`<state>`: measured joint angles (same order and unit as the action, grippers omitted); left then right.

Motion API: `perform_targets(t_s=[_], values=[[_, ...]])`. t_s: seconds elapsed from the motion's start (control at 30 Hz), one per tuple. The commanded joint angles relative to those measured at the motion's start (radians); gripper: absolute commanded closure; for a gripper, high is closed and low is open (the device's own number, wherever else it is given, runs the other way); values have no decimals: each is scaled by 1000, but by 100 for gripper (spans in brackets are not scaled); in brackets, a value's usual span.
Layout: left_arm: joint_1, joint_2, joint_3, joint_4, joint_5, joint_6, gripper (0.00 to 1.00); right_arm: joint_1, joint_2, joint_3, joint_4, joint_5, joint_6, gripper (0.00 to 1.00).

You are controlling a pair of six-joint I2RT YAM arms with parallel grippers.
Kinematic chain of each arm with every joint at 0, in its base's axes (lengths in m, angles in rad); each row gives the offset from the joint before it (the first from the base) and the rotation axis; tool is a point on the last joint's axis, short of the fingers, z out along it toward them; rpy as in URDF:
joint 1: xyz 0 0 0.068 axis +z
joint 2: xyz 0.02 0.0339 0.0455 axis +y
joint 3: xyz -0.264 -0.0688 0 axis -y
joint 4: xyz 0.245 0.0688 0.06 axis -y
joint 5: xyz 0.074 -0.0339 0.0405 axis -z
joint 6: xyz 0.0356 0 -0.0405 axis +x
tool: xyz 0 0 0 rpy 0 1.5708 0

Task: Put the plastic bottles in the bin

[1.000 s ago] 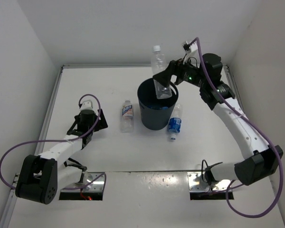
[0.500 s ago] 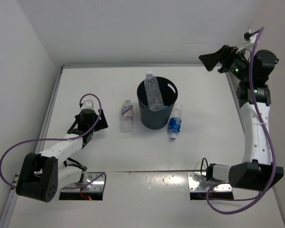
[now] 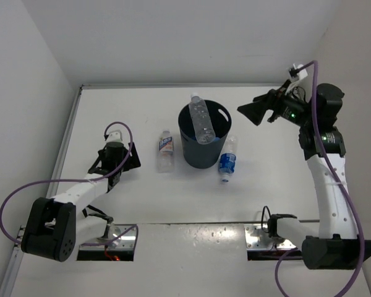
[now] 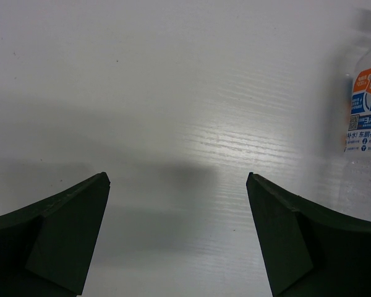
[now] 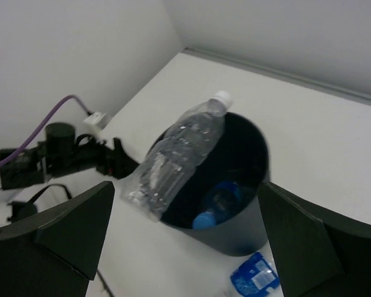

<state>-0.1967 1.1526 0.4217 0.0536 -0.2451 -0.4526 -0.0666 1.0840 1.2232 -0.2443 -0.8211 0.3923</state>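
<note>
On the white table [image 3: 142,111] I count one bin [image 3: 201,158], four bottles and two arms.

- The unlabelled bottle [image 3: 202,124] lies tilted across the bin's mouth. Its cap pokes out past the far rim. I cannot tell whether its base rests on the rim or dips inside.
- A blue-labelled bottle [image 5: 219,201] lies down inside the bin, seen only from the right wrist.
- The left bottle [image 3: 166,150], with a white-blue label, lies flat just beside the bin's left side with a narrow gap between them.
- The right bottle [image 3: 227,162], with a blue label, lies flat close against the bin's right foot. I cannot tell whether they touch.

The left gripper [image 4: 178,179] sits low over the table, its fingers spread wide with only bare surface between them. The left bottle's label shows at the right edge of its view.

The right gripper [image 5: 185,184] hangs raised to the right of the bin and faces its mouth. Its fingers are spread and hold nothing.

White walls [image 3: 173,43] close the table at the back, left and right. Bare surface runs from the bin back to the rear wall, and a broad bare stretch lies to the bin's right under the raised arm. A bare strip separates the left gripper from the left bottle. The near edge carries both arm bases.
</note>
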Motion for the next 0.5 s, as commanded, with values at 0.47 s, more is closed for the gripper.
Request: perform_targets(t_s=[0.47], values=[[-30, 4, 43, -5, -19, 8, 0, 241, 283, 96, 22, -90, 16, 0]])
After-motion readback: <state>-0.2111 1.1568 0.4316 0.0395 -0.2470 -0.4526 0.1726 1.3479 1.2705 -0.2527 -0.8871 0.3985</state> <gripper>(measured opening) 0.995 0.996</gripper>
